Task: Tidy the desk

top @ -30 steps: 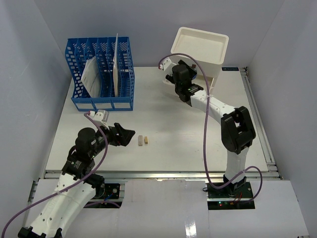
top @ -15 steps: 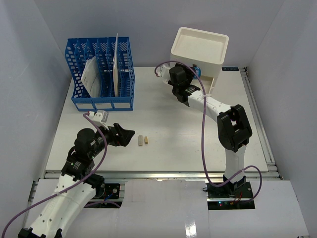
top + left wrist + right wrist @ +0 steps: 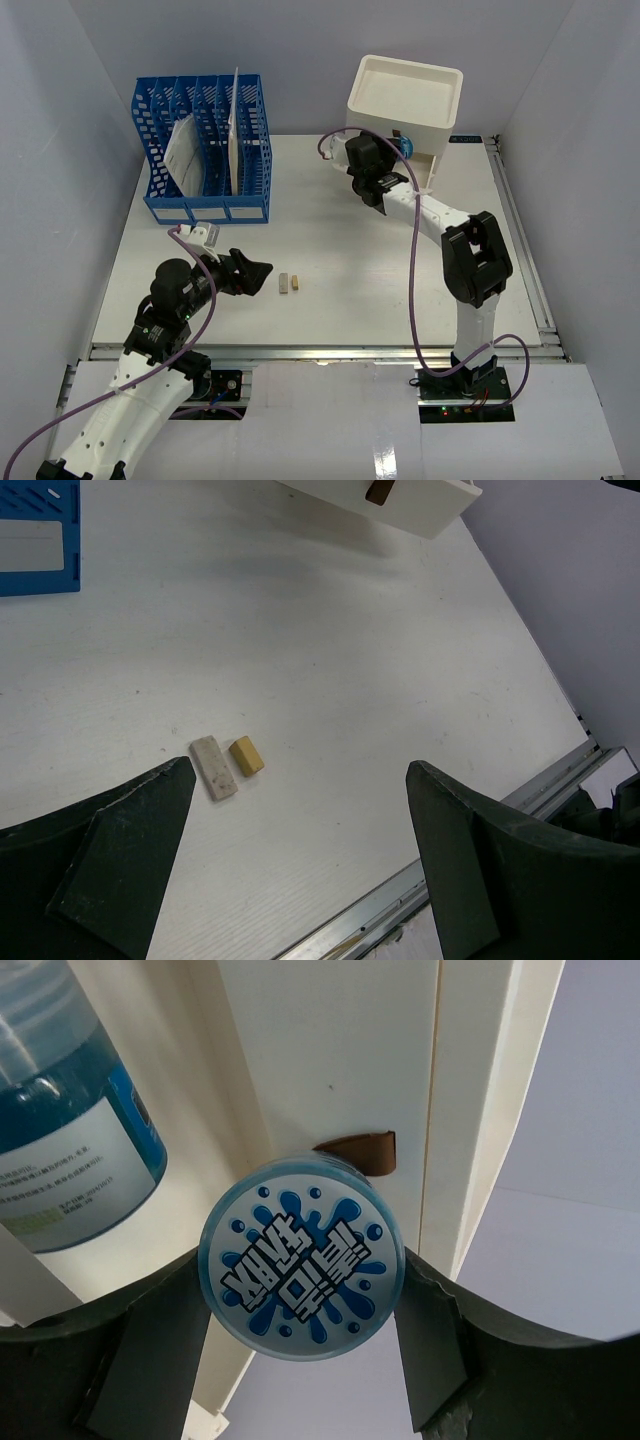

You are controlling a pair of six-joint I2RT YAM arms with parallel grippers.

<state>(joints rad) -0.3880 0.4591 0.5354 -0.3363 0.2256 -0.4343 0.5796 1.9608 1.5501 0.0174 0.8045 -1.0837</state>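
Papers (image 3: pixel 185 150) in rack (image 3: pixel 258 140); bottle (image 3: pixel 60 1130) in drawer (image 3: pixel 195 1060); tub (image 3: pixel 300 1265) in right gripper (image 3: pixel 300 1295)

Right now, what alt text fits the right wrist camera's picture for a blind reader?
A round blue-and-white splash-printed tub sits gripped between two dark fingers, facing a white drawer box; a labelled bottle of blue liquid shows at left.

Blue file rack (image 3: pixel 205 210), white drawer box (image 3: pixel 404 92), splash-lidded round tub (image 3: pixel 300 1270) — and a grey block (image 3: pixel 214 767) beside a tan block (image 3: pixel 247 756).
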